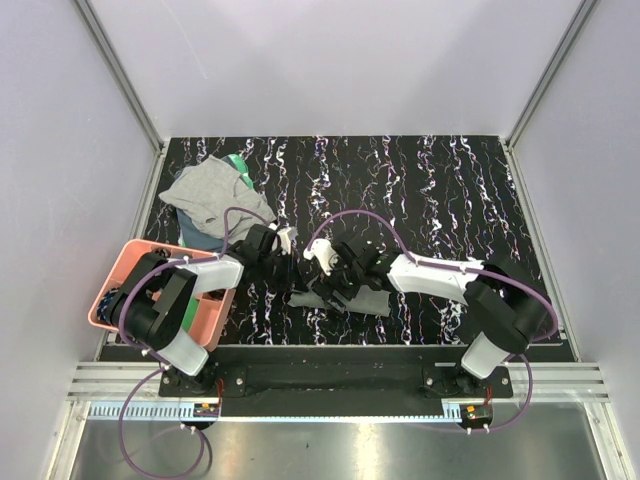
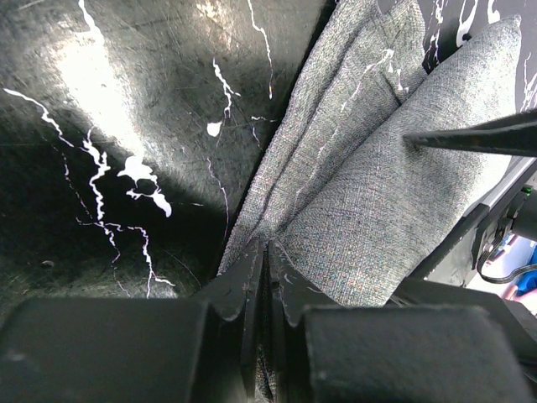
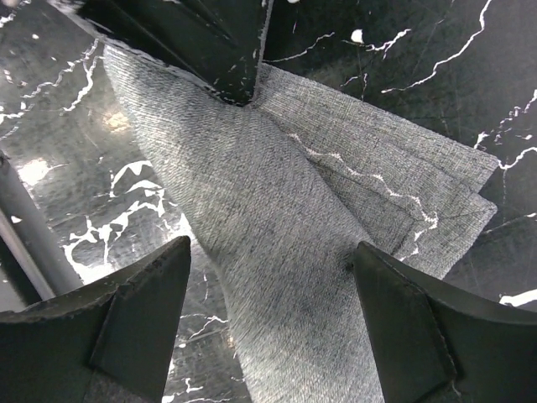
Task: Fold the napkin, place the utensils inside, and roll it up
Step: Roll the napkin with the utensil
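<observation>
The dark grey napkin lies folded into a narrow strip on the black marbled table, in front of the arms. My left gripper is shut on one end of it; the cloth is pinched between the jaws in the left wrist view, and the napkin fans away from them. My right gripper is open, its jaws astride the napkin in the right wrist view, without closing on it. The left gripper shows at the top of that view. The two spoons are out of view.
A light grey cloth over a green item lies at the back left. A pink tray with small items stands at the left front edge. One right finger shows in the left wrist view.
</observation>
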Robot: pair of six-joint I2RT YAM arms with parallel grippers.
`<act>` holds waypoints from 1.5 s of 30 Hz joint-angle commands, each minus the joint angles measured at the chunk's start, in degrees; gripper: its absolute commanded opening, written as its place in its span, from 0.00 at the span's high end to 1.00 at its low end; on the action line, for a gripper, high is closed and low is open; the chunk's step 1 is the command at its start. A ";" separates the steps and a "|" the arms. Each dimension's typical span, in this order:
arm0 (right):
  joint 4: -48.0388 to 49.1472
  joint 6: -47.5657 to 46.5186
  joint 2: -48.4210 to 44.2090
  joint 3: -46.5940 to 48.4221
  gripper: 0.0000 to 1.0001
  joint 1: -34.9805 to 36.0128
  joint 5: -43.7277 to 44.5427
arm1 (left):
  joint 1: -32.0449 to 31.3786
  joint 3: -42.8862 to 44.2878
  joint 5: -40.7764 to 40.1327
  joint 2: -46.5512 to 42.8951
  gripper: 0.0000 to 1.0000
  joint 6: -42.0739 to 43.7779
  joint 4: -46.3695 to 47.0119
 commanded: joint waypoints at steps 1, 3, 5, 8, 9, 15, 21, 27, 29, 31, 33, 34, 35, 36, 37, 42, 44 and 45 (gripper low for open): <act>1.16 -1.37 1.05 0.36 0.14 0.61 0.43 | -0.59 1.28 0.19 -1.33 0.91 1.61 -2.06; -0.42 -0.41 1.23 0.71 0.17 0.61 -0.01 | -0.51 1.37 -0.07 -1.68 0.91 1.44 -2.32; -2.09 0.47 1.23 1.14 0.19 0.61 -0.36 | -0.51 1.46 -0.42 -1.95 0.91 0.91 -2.15; -4.02 1.17 2.19 2.55 0.28 1.31 -0.36 | -0.51 2.07 -0.77 -2.91 0.86 0.04 -2.32; -4.81 1.70 3.76 4.47 0.31 1.31 -0.37 | -0.51 2.25 -0.77 -3.44 0.84 -0.23 -2.32; -10.09 3.81 10.45 10.54 0.53 1.31 -0.37 | -0.42 4.09 -4.20 -6.34 0.55 -1.02 -5.22; -14.31 5.22 12.13 13.01 0.63 1.22 -0.72 | 0.02 1.90 -5.43 -8.54 0.39 -0.85 -6.63; -17.56 6.27 14.23 15.12 0.65 0.70 -5.89 | 0.11 -0.20 -5.17 -12.75 0.33 -0.58 -6.72; -18.44 6.71 15.11 15.73 0.65 -0.44 -9.67 | 0.11 -0.91 -5.61 -15.20 0.27 -0.41 -6.63; -18.97 6.98 15.64 16.00 0.66 -1.85 -12.30 | 0.11 -2.23 -6.39 -16.80 0.22 -0.58 -6.46; -19.06 7.33 16.35 16.26 0.66 -3.08 -14.33 | 0.11 -3.63 -7.19 -18.64 0.20 -0.85 -6.19; -19.15 7.42 16.70 16.35 0.66 -4.22 -16.08 | 0.11 -4.07 -7.62 -19.17 0.19 -1.20 -5.67; -19.23 7.68 17.22 16.70 0.66 -4.84 -16.97 | 0.11 -4.60 -7.63 -19.96 0.18 -1.29 -5.23; -19.41 7.77 17.57 16.79 0.66 -5.28 -17.76 | 0.11 -5.30 -7.54 -20.32 0.18 -1.46 -4.70; -19.50 7.77 17.93 16.97 0.66 -5.81 -19.51 | 0.11 -5.74 -7.37 -20.49 0.18 -1.90 -3.39; -20.29 9.44 20.39 18.55 0.67 -8.09 -20.41 | 0.02 -7.15 -7.01 -18.74 0.21 -3.13 -0.48; -20.29 10.58 20.04 18.99 0.67 -8.27 -17.60 | -0.33 -7.85 -8.06 -19.52 0.21 -4.36 -0.56; -20.29 11.19 19.95 19.08 0.68 -8.18 -14.98 | -0.68 -8.21 -8.85 -20.31 0.21 -4.71 -0.48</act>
